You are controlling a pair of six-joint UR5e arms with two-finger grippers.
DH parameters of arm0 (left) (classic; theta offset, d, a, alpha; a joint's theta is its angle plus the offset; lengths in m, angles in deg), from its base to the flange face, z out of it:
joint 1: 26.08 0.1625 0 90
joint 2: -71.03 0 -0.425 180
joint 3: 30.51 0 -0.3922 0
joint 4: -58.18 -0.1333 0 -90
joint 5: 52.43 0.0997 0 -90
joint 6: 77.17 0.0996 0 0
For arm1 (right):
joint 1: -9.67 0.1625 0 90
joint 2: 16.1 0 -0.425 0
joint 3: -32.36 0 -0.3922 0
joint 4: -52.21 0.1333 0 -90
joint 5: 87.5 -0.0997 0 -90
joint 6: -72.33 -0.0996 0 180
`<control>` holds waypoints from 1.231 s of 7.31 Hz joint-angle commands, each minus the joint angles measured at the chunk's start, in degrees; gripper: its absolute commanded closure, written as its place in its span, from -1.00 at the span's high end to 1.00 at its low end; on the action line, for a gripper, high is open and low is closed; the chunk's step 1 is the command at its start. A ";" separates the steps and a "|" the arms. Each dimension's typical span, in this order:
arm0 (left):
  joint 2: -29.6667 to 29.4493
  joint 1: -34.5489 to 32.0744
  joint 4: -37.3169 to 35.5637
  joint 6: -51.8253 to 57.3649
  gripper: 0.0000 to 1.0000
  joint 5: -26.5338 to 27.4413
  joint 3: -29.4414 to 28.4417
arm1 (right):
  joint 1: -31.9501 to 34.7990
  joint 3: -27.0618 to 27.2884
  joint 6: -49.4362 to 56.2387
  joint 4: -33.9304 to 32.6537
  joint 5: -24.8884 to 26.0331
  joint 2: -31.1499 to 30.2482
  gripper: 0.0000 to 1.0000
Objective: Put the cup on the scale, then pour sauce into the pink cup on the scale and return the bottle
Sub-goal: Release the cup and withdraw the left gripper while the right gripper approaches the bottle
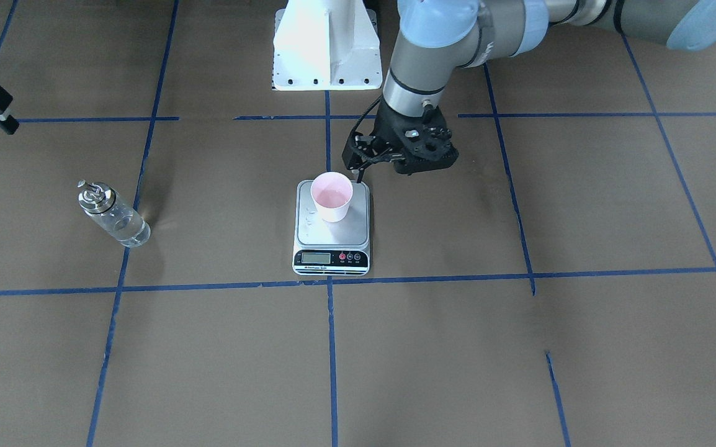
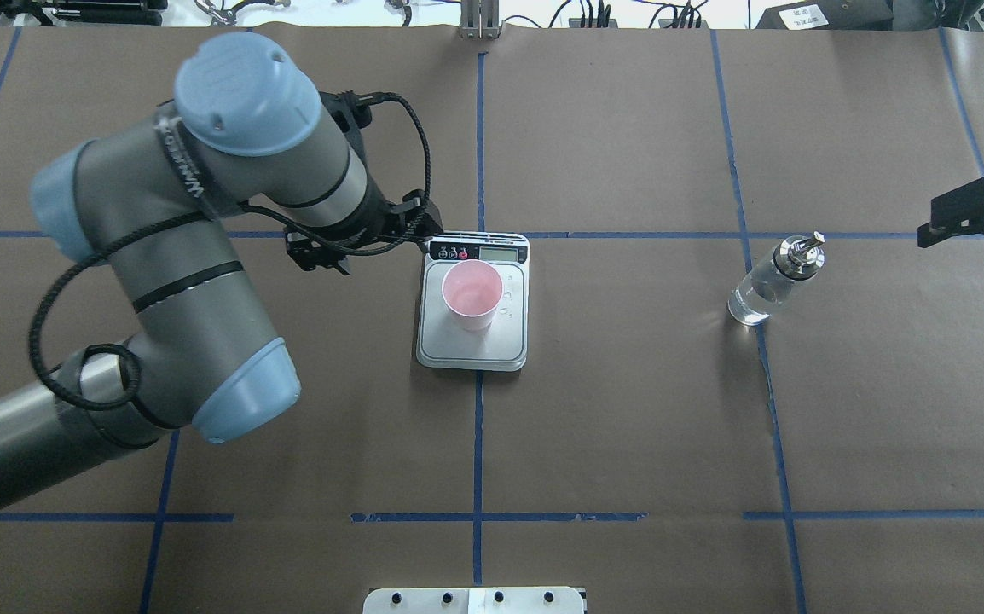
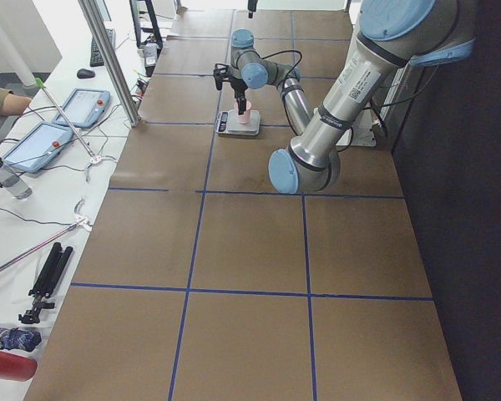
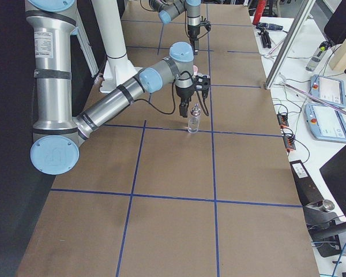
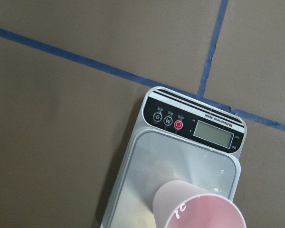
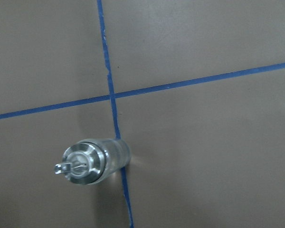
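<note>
The pink cup [image 1: 332, 197] stands upright on the scale [image 1: 331, 241], near the middle of the platform, so the placing looks done. The left gripper [image 1: 358, 167] sits just beside the scale with nothing in it. Its jaws are wide open.

The glass bottle [image 1: 113, 214] stands upright on a blue tape line [image 6: 115, 118], well apart from the scale, with clear sauce [image 2: 752, 303] in its lower part. The right gripper [image 2: 965, 217] hangs above it and is empty, and its jaws are also wide open.

The step in hand is probably fetching the bottle. In the right wrist view the bottle sits low and left of centre, so the gripper should centre over it first. It should then descend and close on the glass body below the metal collar. The bottle should travel upright, and tip slowly with the spout over the cup's mouth without nudging the light cup
</note>
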 commanded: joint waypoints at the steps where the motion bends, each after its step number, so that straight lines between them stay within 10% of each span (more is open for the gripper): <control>1: 6.36 -3.58 -5.57 9.48 1.00 -0.15 10.40 | -10.87 3.55 -12.91 4.27 11.76 1.18 1.00; 6: 16.49 -12.03 -5.50 27.68 1.00 -3.85 16.15 | -32.60 6.28 -23.77 24.02 41.39 -13.36 1.00; 9: 25.09 -20.96 -5.41 50.31 1.00 -4.20 18.09 | -42.09 5.85 -25.08 24.61 61.35 -16.22 1.00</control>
